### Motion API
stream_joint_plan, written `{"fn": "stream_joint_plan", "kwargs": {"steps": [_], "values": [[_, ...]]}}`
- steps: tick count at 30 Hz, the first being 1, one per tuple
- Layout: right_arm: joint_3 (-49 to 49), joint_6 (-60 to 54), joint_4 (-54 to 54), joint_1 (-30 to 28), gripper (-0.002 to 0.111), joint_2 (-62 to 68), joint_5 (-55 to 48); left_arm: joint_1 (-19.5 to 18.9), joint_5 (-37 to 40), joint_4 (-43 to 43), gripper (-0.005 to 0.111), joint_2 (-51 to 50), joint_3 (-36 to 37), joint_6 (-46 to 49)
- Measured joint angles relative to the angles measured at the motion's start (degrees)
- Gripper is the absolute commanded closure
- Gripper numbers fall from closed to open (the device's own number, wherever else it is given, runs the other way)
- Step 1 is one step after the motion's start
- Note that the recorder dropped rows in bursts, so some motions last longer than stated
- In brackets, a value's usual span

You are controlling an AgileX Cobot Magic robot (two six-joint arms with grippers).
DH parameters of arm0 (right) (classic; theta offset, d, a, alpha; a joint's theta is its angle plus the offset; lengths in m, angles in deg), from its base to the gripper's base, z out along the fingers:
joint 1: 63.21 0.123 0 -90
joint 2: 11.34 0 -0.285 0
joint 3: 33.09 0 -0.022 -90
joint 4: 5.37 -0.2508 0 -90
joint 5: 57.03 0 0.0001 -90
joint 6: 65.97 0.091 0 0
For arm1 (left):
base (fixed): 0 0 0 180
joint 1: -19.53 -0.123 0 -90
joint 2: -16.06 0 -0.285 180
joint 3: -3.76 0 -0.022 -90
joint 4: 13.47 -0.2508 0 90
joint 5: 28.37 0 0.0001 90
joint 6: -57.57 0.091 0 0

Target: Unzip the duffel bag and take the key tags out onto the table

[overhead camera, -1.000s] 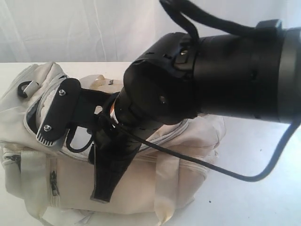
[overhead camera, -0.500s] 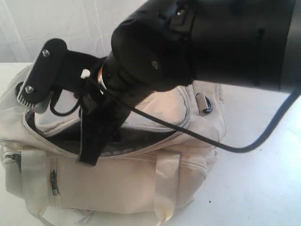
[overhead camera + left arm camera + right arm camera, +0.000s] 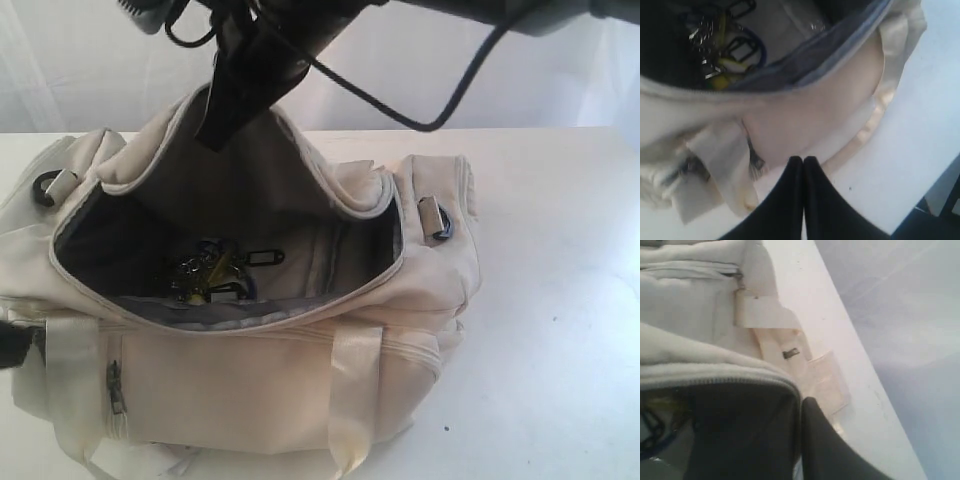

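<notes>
Cream-white fabric duffel bag (image 3: 250, 380) is placed lower left to centre of the exterior view on the wide plain white table (image 3: 560, 300), with the main zip undone. The limp, creased top flap with dark grey lining is pinched in the closed right pincer (image 3: 215, 130) at upper centre-left and lifted, judged so the mouth is held wide for access. The jumbled bunch of small plastic key tags (image 3: 213, 272), blue, yellow and dark on shiny metal rings, is seen inside on the bag floor, not yet taken out. The left pincer (image 3: 803, 161) is closed on nothing, held beside the bag's front wall over the table, likely waiting to reach in.
</notes>
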Motion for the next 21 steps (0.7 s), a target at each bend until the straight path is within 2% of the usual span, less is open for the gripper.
{"fn": "stream_joint_plan", "kwargs": {"steps": [5,9,16,18,21], "values": [[-5.11,-1.26,-0.38,-3.65,0.108,3.09,0.1,0.0,-5.37,11.47,0.107,-15.54,-6.31,11.99],[-7.63,-2.34,-1.42,-5.5,0.108,4.95,1.56,0.0,-7.98,20.79,0.107,-29.88,-14.89,22.12],[-8.43,-2.54,-1.76,-6.63,0.108,6.05,5.63,0.0,-14.08,23.28,0.107,-50.51,-30.41,25.24],[-8.43,-2.54,-1.64,-6.74,0.102,6.3,6.05,0.0,-16.19,23.28,0.107,-55.44,-34.6,25.24],[-8.43,-2.54,-1.64,-6.97,0.08,6.53,6.05,0.0,-19.03,23.28,0.107,-60.86,-40.58,25.24]]}}
